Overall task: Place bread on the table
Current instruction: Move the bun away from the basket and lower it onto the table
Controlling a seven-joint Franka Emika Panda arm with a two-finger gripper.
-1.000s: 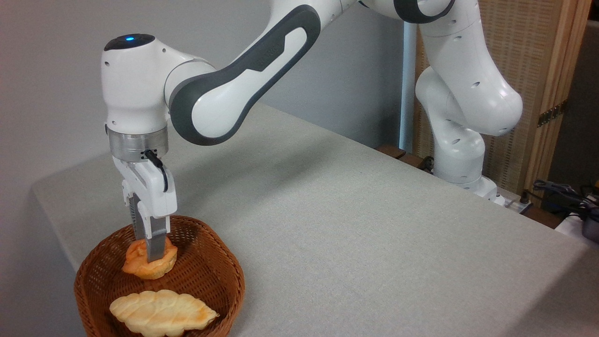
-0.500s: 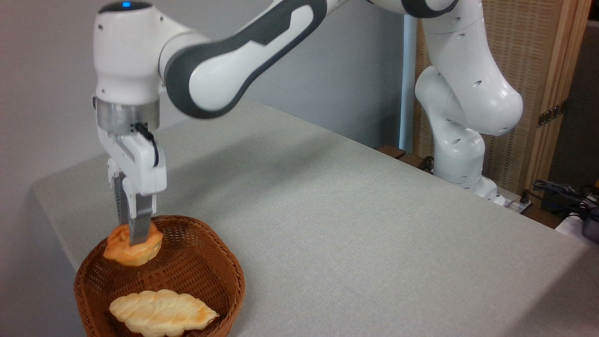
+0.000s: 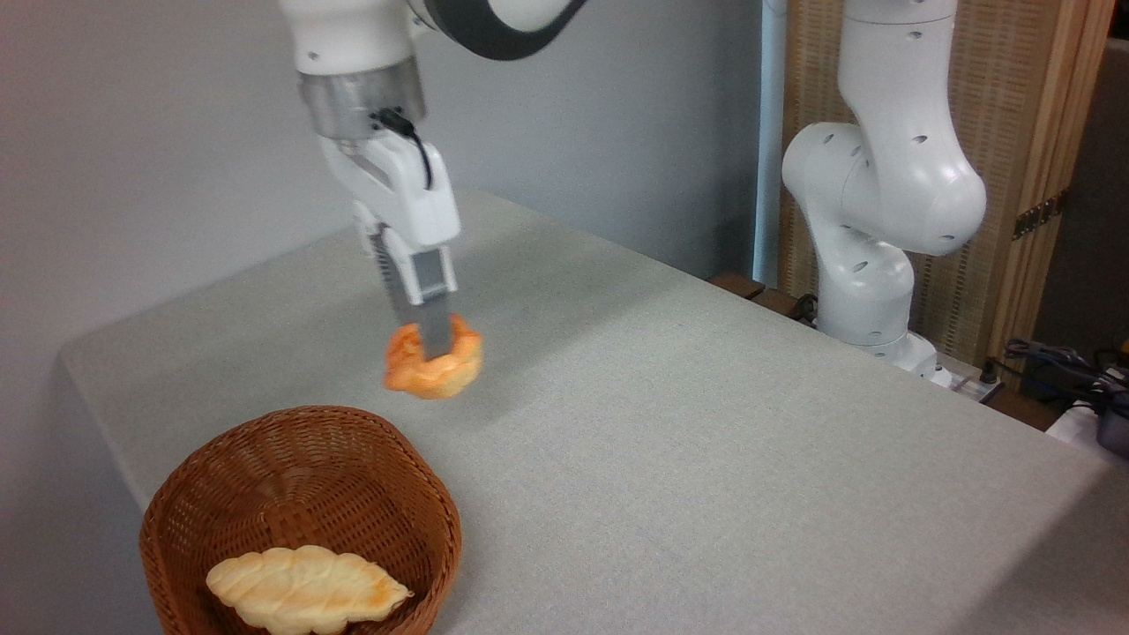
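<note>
Brown wicker formed the basket (image 3: pixel 300 511) nearest to where I stood, at the near left corner of the table (image 3: pixel 706 476). One pale, leaf-shaped braided loaf (image 3: pixel 304 589) lay inside it, against the front wall.

Beyond the basket, the bread (image 3: pixel 434 360), a small round orange-golden bun with a lobed top, hung in the air above the grey-beige woven cloth, outside the basket and clear of its far rim. It was a little blurred. The gripper (image 3: pixel 434 344) pointed down at a slight tilt, its two grey fingers (image 3: pixel 430 309) clamped on the bun from either side, the nearer finger crossing the bun's top. A black cable curled at the silver wrist ring above the white gripper body.

Farther back, the cloth stretched bare toward the right. The white arm (image 3: pixel 882 194) rose from its base (image 3: pixel 891 344) at the table's far right edge, before a tan woven screen in a wooden frame (image 3: pixel 1014 132). Dark cables (image 3: pixel 1058 362) lay at the far right. A plain grey wall (image 3: pixel 159 132) stood behind.
</note>
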